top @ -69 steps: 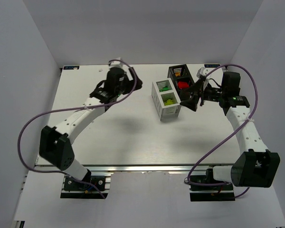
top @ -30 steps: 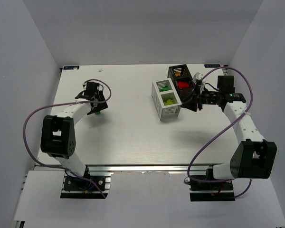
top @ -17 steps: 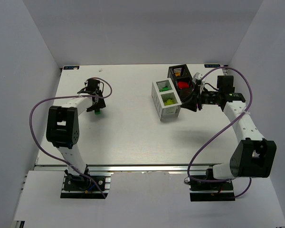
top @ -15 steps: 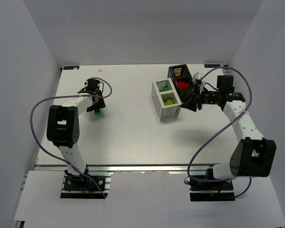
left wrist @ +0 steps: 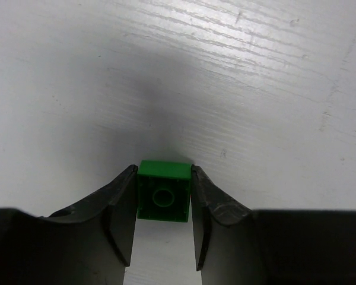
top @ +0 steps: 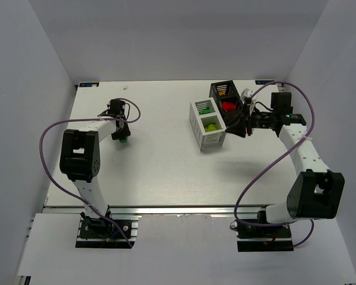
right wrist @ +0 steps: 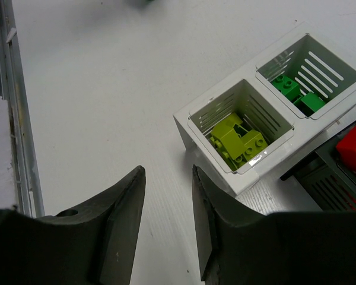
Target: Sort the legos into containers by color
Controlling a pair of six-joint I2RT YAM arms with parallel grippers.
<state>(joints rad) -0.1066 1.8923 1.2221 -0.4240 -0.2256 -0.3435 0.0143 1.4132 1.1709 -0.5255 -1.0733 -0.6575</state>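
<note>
The green brick is seen on the desk, well to the left of the white container, and is pinched on both sides by the left jaws, which are closed against it. The right jaws are held just to the right of the white container, parted, with nothing between them. Lime bricks are kept in its near compartment and green bricks in its far one. The black container is set just behind it, with a red brick inside.
</note>
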